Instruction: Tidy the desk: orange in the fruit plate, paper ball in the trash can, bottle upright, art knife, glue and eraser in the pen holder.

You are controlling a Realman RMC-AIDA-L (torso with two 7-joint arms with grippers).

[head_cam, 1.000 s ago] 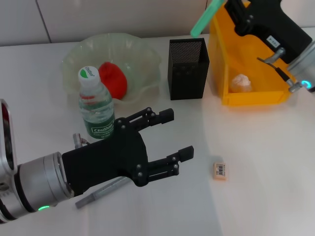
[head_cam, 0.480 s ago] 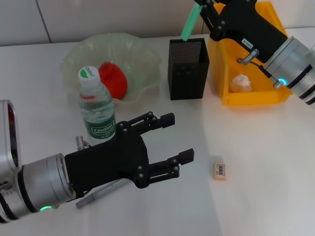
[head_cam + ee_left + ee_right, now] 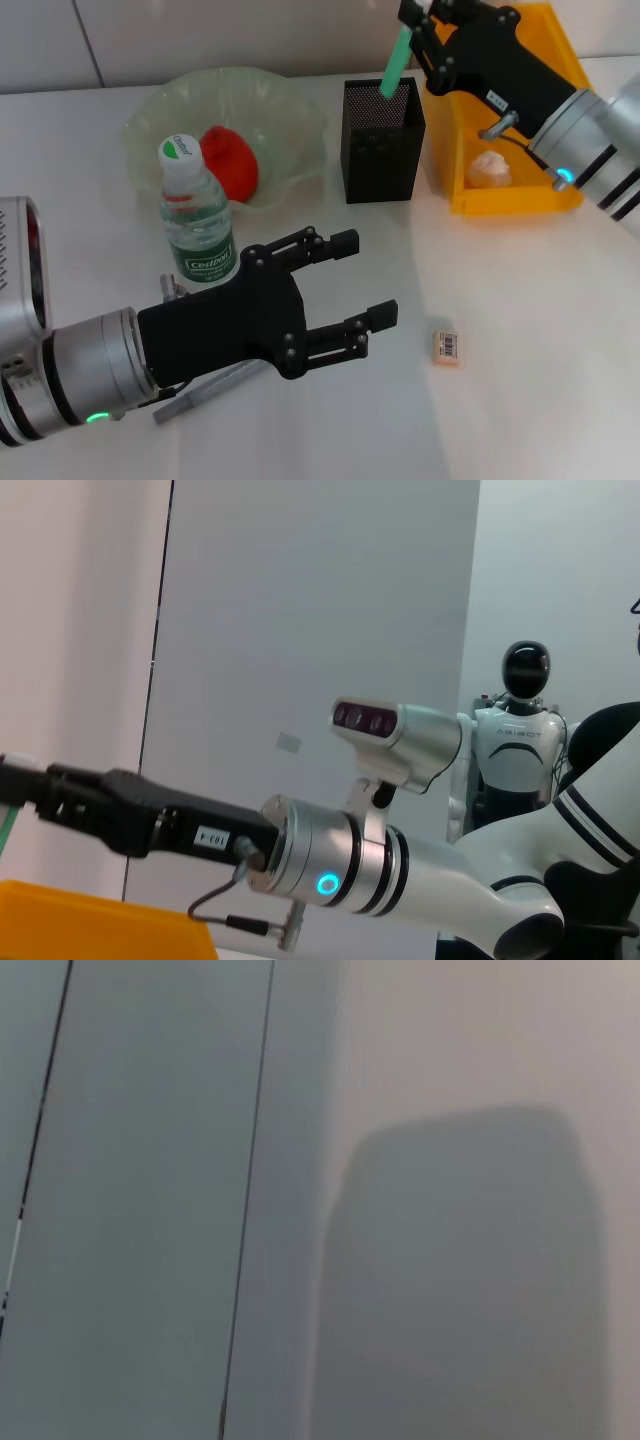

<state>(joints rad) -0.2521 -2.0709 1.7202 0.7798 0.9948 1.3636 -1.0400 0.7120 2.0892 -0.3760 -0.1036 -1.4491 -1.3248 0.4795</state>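
My right gripper [image 3: 415, 28] is shut on a thin green stick [image 3: 395, 62]; I cannot tell whether it is the glue or the art knife. The stick's lower end dips into the mouth of the black mesh pen holder [image 3: 380, 150]. The orange [image 3: 229, 162] lies in the pale green fruit plate [image 3: 285, 100]. In front of the plate the bottle [image 3: 195, 220] stands upright. The paper ball [image 3: 488, 168] lies in the yellow trash can [image 3: 515, 200]. The eraser [image 3: 446, 346] lies on the desk to the right of my open left gripper [image 3: 362, 278], which hovers well above the front. The left wrist view shows the right arm [image 3: 330, 860].
A grey pen-shaped tool [image 3: 195, 398] lies on the desk, partly hidden under my left arm. The desk ends at a white wall behind the plate and the trash can. The right wrist view shows only a bare wall.
The right gripper has carried the green stick left and down, from above the trash can to the pen holder's mouth. The left arm has barely moved.
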